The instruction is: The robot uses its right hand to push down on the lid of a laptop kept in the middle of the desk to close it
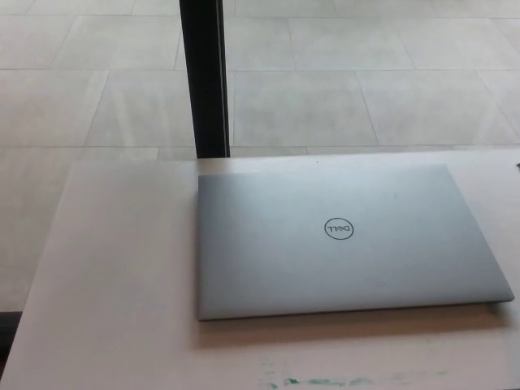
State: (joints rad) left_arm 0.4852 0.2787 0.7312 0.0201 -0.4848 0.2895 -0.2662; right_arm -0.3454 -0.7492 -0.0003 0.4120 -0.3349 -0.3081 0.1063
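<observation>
Lying flat and fully closed on the pale desk (pixel 114 268), slightly right of its middle, a silver laptop (pixel 341 244) is seen, its lid marked with a circular Dell logo (pixel 339 230). Neither robot hand is shown, so their state cannot be told.

Laptop (pixel 341 244) lid: matt silver metal, smooth. Desk (pixel 114 276): matt pale top w/ green smudges.

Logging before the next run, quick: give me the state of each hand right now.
Left hand: not in view.
Right hand: not in view.
The silver laptop lies closed on the desk, nothing touching it.
</observation>
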